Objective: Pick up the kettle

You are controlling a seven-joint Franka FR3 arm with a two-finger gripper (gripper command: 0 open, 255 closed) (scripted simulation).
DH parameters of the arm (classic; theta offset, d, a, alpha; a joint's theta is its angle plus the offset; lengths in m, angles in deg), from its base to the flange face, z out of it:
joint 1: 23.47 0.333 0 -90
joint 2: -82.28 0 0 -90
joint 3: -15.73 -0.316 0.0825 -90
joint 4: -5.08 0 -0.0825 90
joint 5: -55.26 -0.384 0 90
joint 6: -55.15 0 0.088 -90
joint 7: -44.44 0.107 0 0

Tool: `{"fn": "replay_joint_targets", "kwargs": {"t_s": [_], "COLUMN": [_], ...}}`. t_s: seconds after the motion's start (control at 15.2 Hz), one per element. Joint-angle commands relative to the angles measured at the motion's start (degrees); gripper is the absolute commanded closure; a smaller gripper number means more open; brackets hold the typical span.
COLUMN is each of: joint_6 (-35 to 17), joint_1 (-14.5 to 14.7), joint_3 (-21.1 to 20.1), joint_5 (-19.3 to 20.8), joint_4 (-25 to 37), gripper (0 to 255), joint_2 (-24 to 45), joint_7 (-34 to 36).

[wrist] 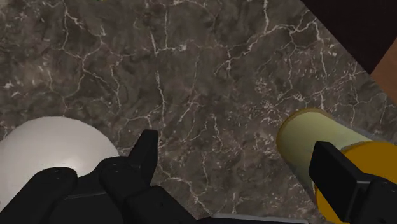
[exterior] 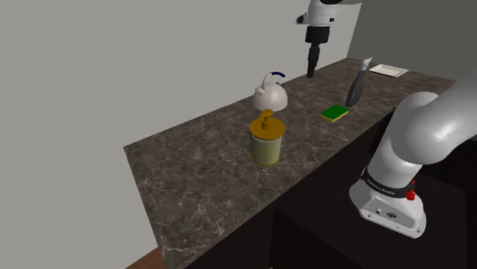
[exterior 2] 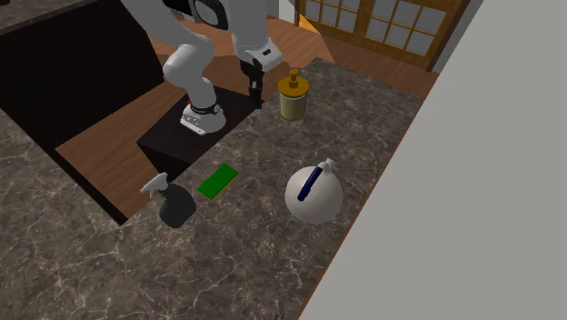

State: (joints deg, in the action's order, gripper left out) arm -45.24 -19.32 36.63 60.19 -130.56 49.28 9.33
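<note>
White kettle (exterior: 270, 98), blue handle, upright on marbled worktop (exterior: 199, 164), just outside one finger of hand. Hand (wrist: 234, 145) hovering above worktop, fingers spread wide, gripping nothing, bare stone between them. Yellow-lidded jar (wrist: 312, 143) just outside other finger. Green sponge (exterior: 334, 113), dark spray bottle (exterior: 356, 88) near hand, untouched.

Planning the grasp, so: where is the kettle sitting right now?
In the shoulder view the white kettle stands on the dark counter near the wall, just behind the yellow canister and left of the green sponge.
</note>
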Motion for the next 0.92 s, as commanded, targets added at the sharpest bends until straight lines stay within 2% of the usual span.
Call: {"fn": "replay_joint_targets", "kwargs": {"t_s": [0.0,0.2,0.4,0.66,0.86], "joint_6": [-3.24,-7.0,-10.04,-12.39,-12.53], "joint_1": [1.53,3.91,6.41,8.94,9.18], "joint_3": [2.92,7.27,11.3,15.48,16.85], "joint_5": [0.01,-1.27,-4.29,-11.1,-17.61], "joint_4": [1.42,4.66,8.8,15.68,21.86], "gripper": [0,0,0,0,0], "joint_2": [3.77,9.86,16.72,26.99,35.23], "joint_7": [-6.52,-16.24,-26.46,-40.89,-51.73]}}
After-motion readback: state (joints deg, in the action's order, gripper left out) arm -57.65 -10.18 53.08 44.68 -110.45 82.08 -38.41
